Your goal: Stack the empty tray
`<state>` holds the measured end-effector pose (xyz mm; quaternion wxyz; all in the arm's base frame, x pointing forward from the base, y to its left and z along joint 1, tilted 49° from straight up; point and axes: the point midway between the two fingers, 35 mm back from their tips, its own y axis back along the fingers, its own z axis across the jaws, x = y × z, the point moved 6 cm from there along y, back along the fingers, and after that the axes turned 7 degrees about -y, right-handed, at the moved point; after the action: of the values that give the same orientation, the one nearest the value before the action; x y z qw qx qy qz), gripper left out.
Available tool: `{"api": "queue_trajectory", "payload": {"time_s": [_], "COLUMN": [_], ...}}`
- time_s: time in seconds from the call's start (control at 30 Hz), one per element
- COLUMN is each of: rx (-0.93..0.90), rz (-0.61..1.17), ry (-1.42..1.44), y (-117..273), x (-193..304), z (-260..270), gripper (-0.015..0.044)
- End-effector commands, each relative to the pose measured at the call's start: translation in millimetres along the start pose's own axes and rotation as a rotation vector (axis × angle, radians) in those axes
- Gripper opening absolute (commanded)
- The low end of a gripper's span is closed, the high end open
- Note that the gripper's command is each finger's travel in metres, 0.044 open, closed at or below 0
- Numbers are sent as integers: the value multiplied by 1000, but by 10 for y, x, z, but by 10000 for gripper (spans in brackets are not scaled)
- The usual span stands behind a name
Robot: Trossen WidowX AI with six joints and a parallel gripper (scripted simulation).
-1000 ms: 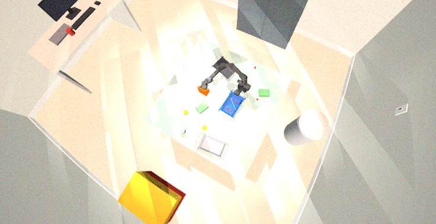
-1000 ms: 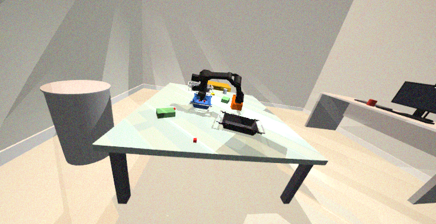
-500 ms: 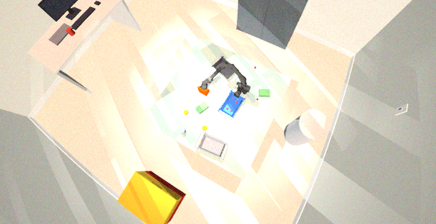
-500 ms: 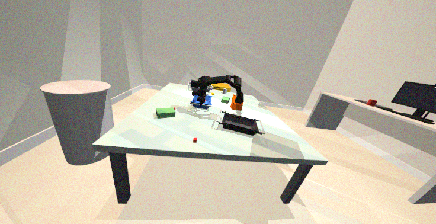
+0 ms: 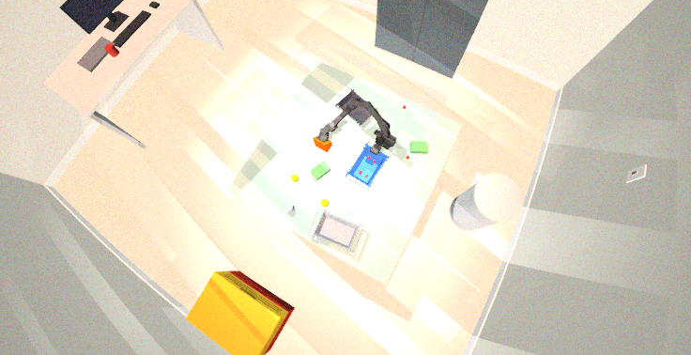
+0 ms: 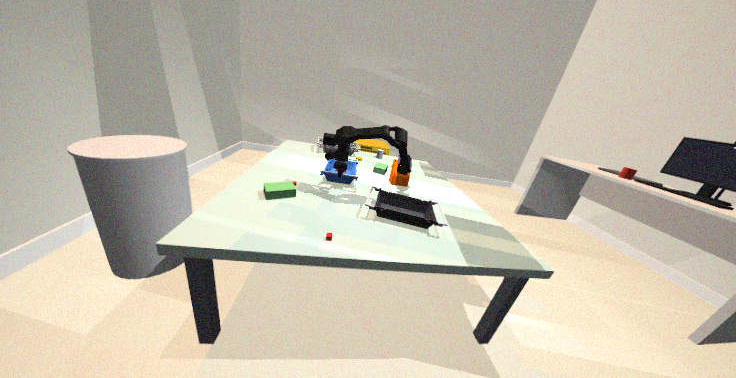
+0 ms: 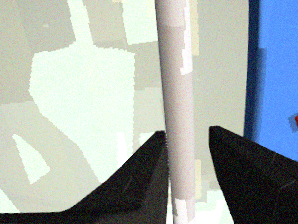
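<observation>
The loaded blue tray stands level on the table, with several red blocks inside. Its near wire bar is swung out beyond the tray's end wall. My gripper points down at that end, partly open. In the wrist view the bar runs between its fingertips, close beside the left one, but is not clamped. The far bar looks swung out too. An empty black tray with pale bars at its ends lies by the table's near side in the exterior view.
A grey tray stands at the opposite table end. Green blocks, yellow balls and a small grey cylinder lie around. Loose red cubes lie near the arm. The orange base carries the arm.
</observation>
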<state>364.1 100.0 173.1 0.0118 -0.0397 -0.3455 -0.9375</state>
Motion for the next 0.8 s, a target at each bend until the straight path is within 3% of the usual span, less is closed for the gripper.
{"api": "queue_trajectory", "payload": {"time_s": [0.0,0.77], "rx": [8,10], "rz": [-4,-4], "ry": [-5,-6], "y": [93,15], "x": [-25,-92], "z": [-133,-649], "gripper": [90,90]}}
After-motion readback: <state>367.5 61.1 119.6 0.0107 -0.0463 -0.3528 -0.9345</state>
